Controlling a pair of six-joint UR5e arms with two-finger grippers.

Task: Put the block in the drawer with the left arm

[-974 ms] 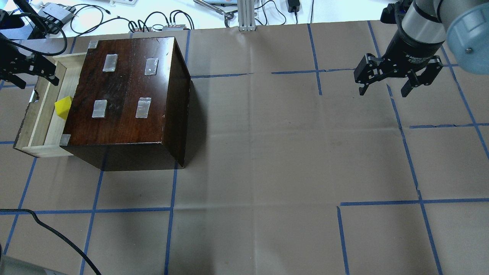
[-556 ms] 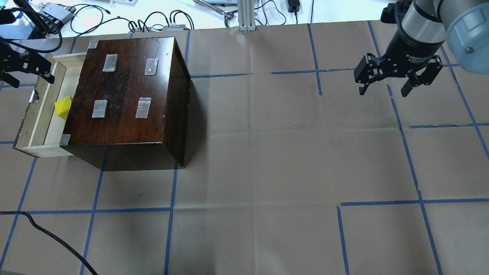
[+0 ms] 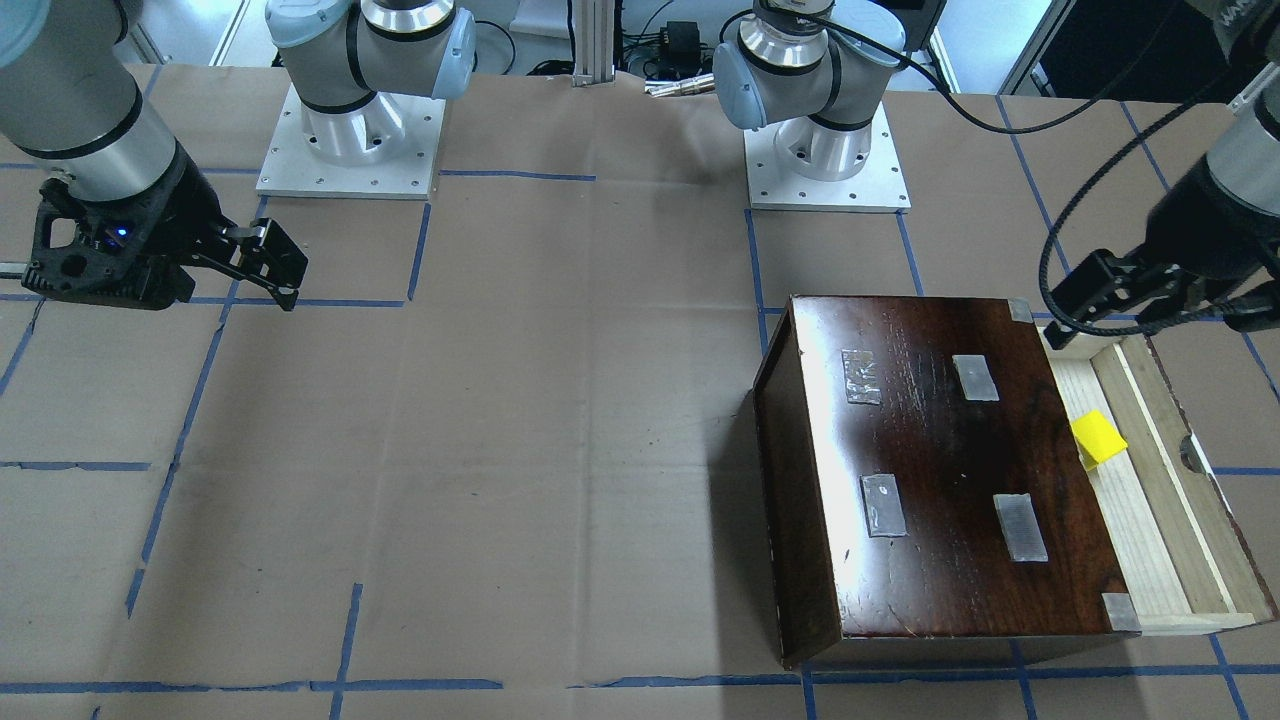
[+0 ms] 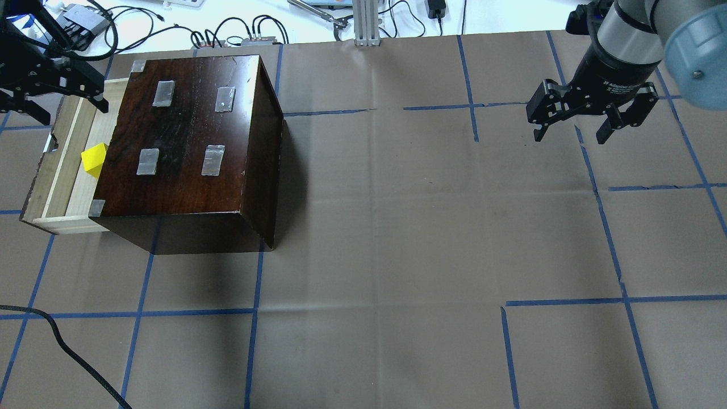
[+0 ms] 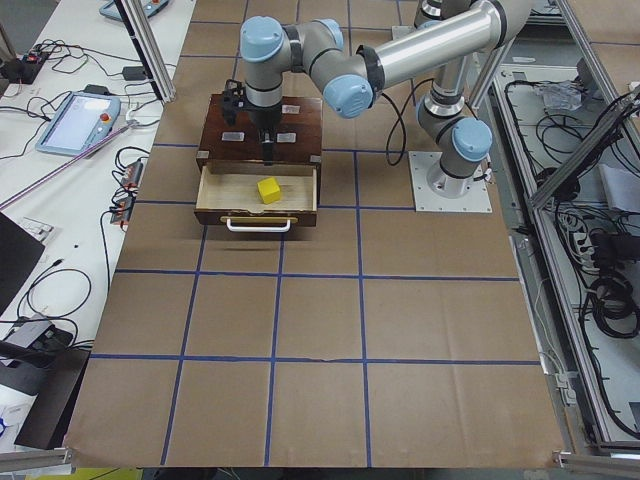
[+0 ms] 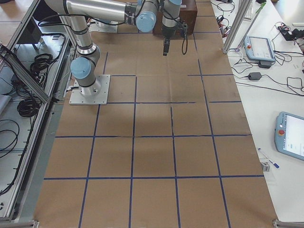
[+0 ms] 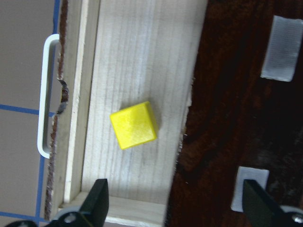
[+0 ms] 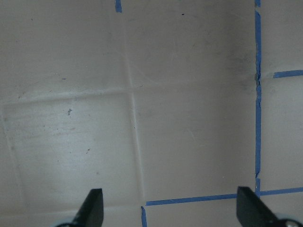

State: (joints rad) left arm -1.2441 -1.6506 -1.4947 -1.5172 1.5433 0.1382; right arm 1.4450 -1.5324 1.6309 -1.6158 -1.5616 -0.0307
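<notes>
The yellow block [image 4: 93, 159] lies on the floor of the pulled-out pale-wood drawer [image 4: 59, 176], close to the dark box casing [image 4: 187, 130]. It also shows in the left wrist view [image 7: 134, 125] and the front view [image 3: 1097, 438]. My left gripper [image 4: 71, 111] is open and empty, hovering above the drawer's far end, apart from the block. The left wrist view shows its fingertips [image 7: 98, 201] spread over the drawer [image 7: 128, 56]. My right gripper [image 4: 569, 136] is open and empty above bare paper at the far right.
The dark wooden box stands at the table's left with tape patches on top. Cables and devices [image 4: 227, 34] and an aluminium post [image 4: 366, 23] lie beyond the far edge. A black cable [image 4: 57, 335] trails across the front left.
My left gripper has shifted toward the drawer's far end, open and empty throughout. The block stays in the drawer. The right arm has not moved.
</notes>
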